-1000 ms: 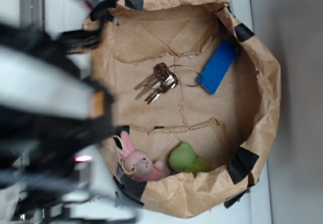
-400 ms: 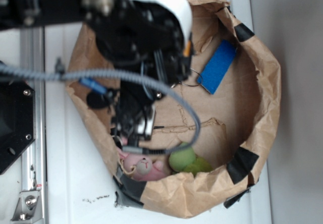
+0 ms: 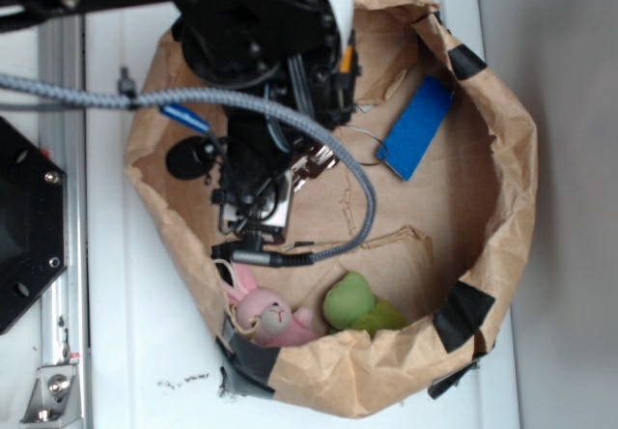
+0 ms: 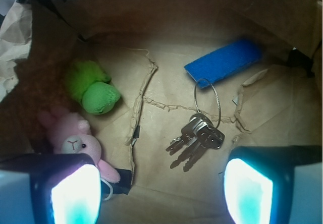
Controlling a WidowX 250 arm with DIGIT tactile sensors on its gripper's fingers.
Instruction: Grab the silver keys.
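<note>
**Keys between spread fingers**

The keys [image 4: 194,143] lie on the brown paper floor, on a wire ring with a blue tag [image 4: 224,61]. The gripper [image 4: 161,191] has its fingers [image 4: 75,193] wide apart, empty. A green toy [image 4: 93,90] and a pink bunny [image 4: 75,143] lie at left.

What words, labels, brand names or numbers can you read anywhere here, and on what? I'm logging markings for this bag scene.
No readable text in either view.
Blue tag on the silver keys: its visible face looks blank.
Key heads: any stamping is too small and blurred to read.
Robot arm: no legible label shows.
Pink plush bunny, green plush toy, paper bag: no print visible.
</note>
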